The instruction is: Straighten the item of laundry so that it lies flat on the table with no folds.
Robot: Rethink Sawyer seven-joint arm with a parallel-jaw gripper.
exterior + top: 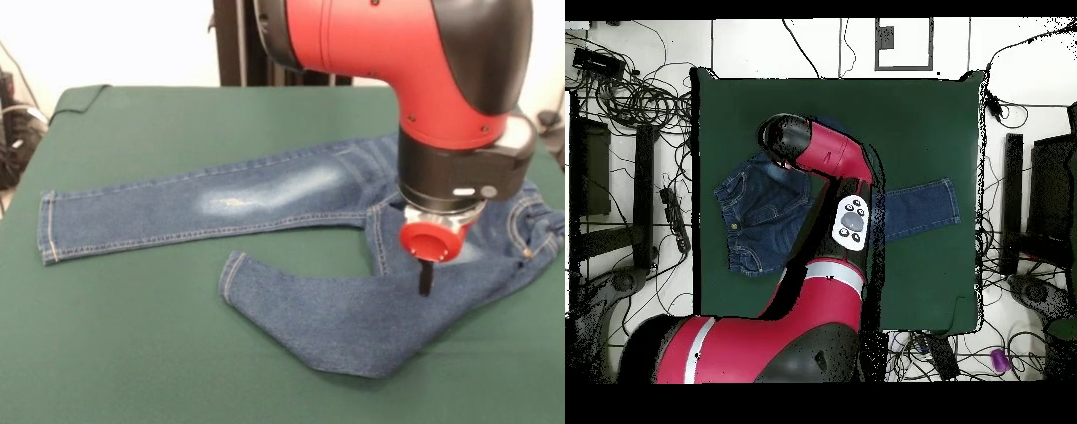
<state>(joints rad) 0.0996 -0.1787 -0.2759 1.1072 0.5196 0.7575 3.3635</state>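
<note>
With the hand (pixel 425 279) lowered over the jeans (pixel 265 199) at the counter (pixel 132 353) right, its grip is empty, though whether open or closed cannot be told, and the near bent leg could be dragged into fresh folds.

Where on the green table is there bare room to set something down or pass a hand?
In the front view, the table is bare behind the straight leg of the jeans, and along the near edge in front of the bent leg's cuff. It is crowded at the right, where the gripper hangs over the seat, the waistband reaching the edge. The wedge between the legs is narrow.
</note>
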